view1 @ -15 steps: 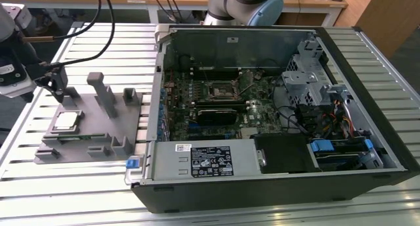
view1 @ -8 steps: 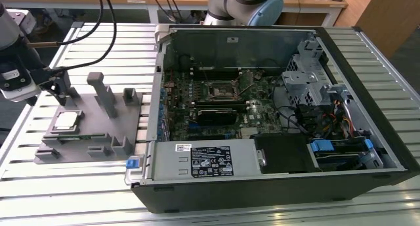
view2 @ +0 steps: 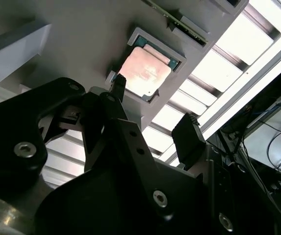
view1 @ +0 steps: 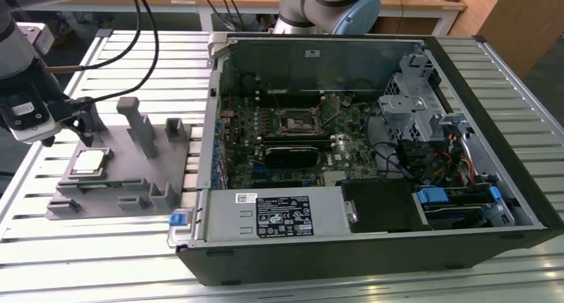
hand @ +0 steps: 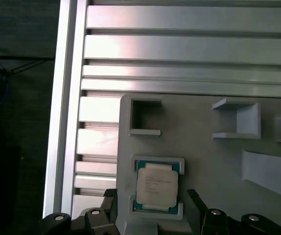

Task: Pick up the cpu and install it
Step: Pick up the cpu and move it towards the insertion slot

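Cpu (hand: 156, 186): in the first wrist view we found it lying flat, silvery top up, in a framed recess of the grey holder (hand: 209, 161). The gripper (hand: 151, 199) hovered over it with its jaws wide, one finger on each side of the recess (neither touched the chip). In the exterior view we placed the holder and gripper at nine o'clock from the open computer case (view1: 370, 263), well apart from the black socket (view1: 297, 121) on its motherboard. Holder and case stood on a slatted metal table (view1: 105, 270).
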### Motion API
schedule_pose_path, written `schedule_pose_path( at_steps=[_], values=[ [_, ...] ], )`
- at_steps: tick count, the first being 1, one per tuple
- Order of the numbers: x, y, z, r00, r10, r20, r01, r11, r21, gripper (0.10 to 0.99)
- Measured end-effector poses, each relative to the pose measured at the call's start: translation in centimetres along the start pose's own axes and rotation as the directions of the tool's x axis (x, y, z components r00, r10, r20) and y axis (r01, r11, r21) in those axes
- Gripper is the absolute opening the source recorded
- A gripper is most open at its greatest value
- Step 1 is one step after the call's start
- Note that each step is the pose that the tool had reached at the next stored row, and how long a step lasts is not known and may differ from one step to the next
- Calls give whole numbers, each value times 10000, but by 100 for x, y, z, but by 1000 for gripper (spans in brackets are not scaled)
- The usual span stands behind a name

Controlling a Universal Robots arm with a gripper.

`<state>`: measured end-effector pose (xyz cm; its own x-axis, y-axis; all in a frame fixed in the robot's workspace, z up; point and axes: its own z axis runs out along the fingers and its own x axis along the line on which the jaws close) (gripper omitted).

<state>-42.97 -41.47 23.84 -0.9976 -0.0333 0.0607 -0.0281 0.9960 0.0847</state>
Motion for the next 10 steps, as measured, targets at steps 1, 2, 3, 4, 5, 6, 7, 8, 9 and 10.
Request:
schedule_pose_path(
  at_steps=[1, 2, 3, 4, 5, 6, 7, 8, 9, 10],
  values=[
    [-2, -1, 17, 10000, 3, -1, -3, 10000, 1, 659],
    [-3, -3, 36, 10000, 6, -1, -6, 10000, 1, 659],
    [-4, -4, 54, 10000, 7, -1, -7, 10000, 1, 659],
    [-6, -6, 72, 10000, 7, 0, -7, 10000, 1, 659],
    [-7, -8, 90, 10000, 7, -1, -7, 10000, 0, 659],
    [-9, -9, 108, 10000, 7, 0, -7, 10000, 0, 659],
    [-10, -11, 126, 10000, 7, 0, -7, 10000, 0, 659],
    [-11, -12, 143, 10000, 7, 0, -7, 10000, 1, 659],
    [-13, -14, 159, 10000, 7, -1, -7, 10000, 7, 659],
    [-14, -16, 175, 10000, 7, -1, -7, 10000, 8, 659]
  ],
)
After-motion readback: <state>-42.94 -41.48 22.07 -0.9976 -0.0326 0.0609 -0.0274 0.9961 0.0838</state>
